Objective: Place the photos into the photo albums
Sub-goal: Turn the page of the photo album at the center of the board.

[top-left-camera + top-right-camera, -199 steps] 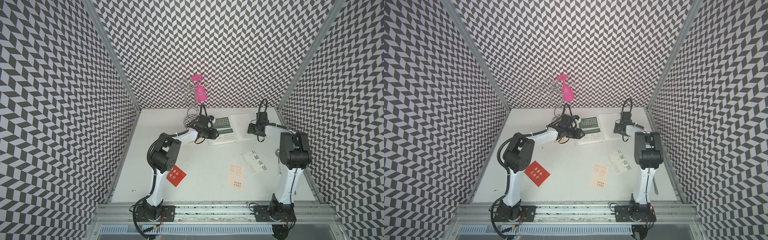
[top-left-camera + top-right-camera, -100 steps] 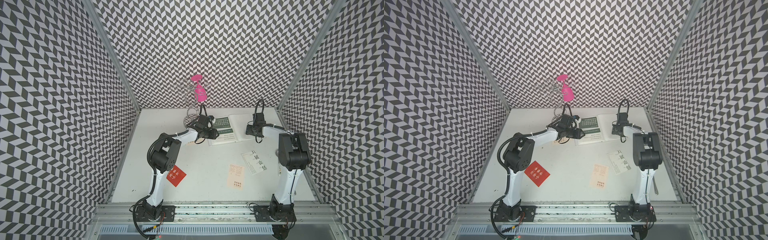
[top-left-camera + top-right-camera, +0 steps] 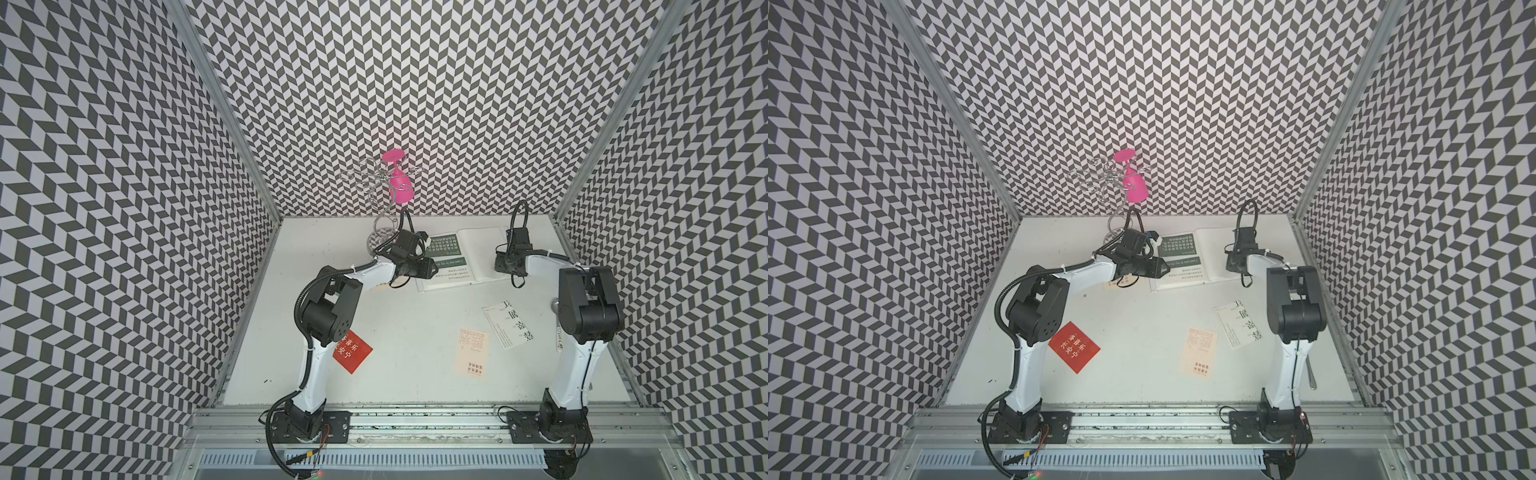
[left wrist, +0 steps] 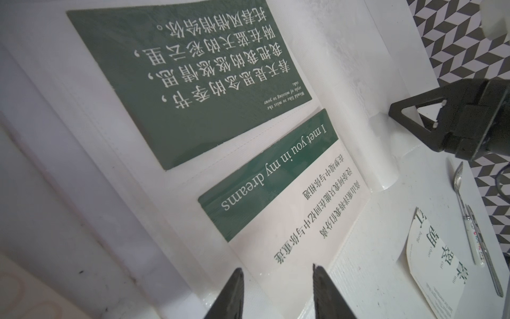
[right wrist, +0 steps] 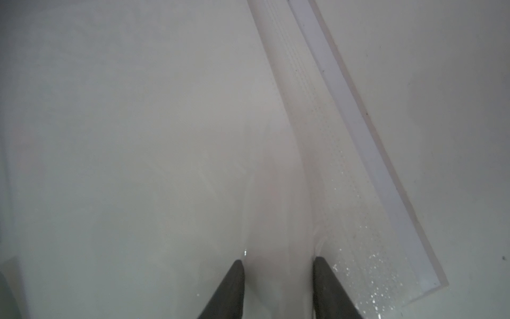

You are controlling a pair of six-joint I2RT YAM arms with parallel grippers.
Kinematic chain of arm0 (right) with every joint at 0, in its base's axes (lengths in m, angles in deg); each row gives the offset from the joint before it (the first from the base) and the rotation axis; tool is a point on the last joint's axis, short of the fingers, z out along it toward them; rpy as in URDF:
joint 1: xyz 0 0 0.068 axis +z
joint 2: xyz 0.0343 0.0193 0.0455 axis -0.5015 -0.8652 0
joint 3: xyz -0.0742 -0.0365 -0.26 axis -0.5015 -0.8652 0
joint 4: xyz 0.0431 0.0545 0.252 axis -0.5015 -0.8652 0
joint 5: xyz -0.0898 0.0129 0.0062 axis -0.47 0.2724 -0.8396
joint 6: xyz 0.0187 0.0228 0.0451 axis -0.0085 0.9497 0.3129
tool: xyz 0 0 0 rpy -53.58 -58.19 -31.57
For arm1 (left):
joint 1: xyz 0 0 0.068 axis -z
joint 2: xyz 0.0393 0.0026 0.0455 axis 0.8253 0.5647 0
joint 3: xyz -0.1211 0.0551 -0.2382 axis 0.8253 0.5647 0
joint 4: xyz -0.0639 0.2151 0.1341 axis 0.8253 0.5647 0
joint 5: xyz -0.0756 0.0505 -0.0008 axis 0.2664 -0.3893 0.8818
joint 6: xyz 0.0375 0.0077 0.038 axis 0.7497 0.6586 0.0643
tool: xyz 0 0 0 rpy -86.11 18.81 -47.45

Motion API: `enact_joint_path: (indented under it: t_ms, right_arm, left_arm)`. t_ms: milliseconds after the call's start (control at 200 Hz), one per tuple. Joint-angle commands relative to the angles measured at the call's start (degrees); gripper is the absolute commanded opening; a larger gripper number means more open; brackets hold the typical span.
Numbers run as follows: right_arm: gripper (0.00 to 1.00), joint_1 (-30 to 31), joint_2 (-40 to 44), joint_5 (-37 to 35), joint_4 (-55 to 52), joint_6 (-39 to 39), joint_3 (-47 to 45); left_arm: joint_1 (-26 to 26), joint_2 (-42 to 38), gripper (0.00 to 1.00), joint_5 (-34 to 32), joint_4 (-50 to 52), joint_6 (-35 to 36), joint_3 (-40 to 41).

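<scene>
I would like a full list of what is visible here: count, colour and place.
album: one, white, open at the back
green card: one, dark green, far album pocket
banded card: one, white and green, near album pocket
red card: one, red, front left
peach card: one, peach, front centre
white card: one, black characters, right side
cream card: one, under left arm
goblet: one, pink, hanging on rack
rack: one, silver wire, back, beside album
spoon: one, silver, right edge
left gripper: black, open, over album
right gripper: black, astride raised album page

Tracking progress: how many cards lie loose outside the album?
4: red card by the left arm, peach card front centre, white card beside it, cream card partly hidden under that arm.
</scene>
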Motion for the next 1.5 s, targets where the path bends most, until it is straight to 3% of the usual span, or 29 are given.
enact_joint_path:
  t_ms: [0,110,190,491,716,836,1051,1172,1357,1497]
  right_arm:
    - [0.29,0.35,1.88,-1.05,-0.97,-0.30,-1.14]
    - [0.06,0.51,3.51,-0.92,-0.79,-0.67,-0.58]
    - [0.00,0.88,4.88,-0.50,-1.24,-0.65,0.29]
    - [0.00,4.97,11.54,8.81,-2.72,1.00,-0.37]
    - [0.01,9.78,13.94,21.10,0.39,4.08,-5.55]
    - [0.05,11.92,12.70,28.24,2.83,5.86,-7.00]
    - [0.14,14.82,8.52,31.91,5.04,6.67,-6.72]
    - [0.24,15.35,7.13,32.11,5.59,6.82,-6.36]
    - [0.48,16.39,6.97,32.64,5.62,7.50,-5.15]
    - [0.56,17.65,6.34,32.20,5.01,7.49,-3.32]
  left_arm:
    - [-0.32,-2.01,0.43,0.28,-1.35,-0.12,0.71]
    - [-0.38,-2.07,0.43,0.37,-1.41,-0.07,0.68]
    - [-0.48,-2.21,0.43,0.40,-1.41,-0.18,0.70]
    - [-1.18,-4.17,0.42,-0.03,-1.67,-0.29,0.94]
    - [-1.34,-6.65,0.42,-0.92,-1.89,0.62,0.94]
    - [-1.45,-8.22,0.42,-2.13,-1.98,1.49,1.11]
    - [-1.43,-10.54,0.42,-4.44,-2.23,2.86,1.58]
    - [-1.44,-11.44,0.42,-4.88,-2.63,3.12,2.02]
    - [-1.44,-12.01,0.42,-4.93,-2.58,3.13,1.94]
    - [-1.44,-12.40,0.42,-5.37,-2.57,3.32,2.02]
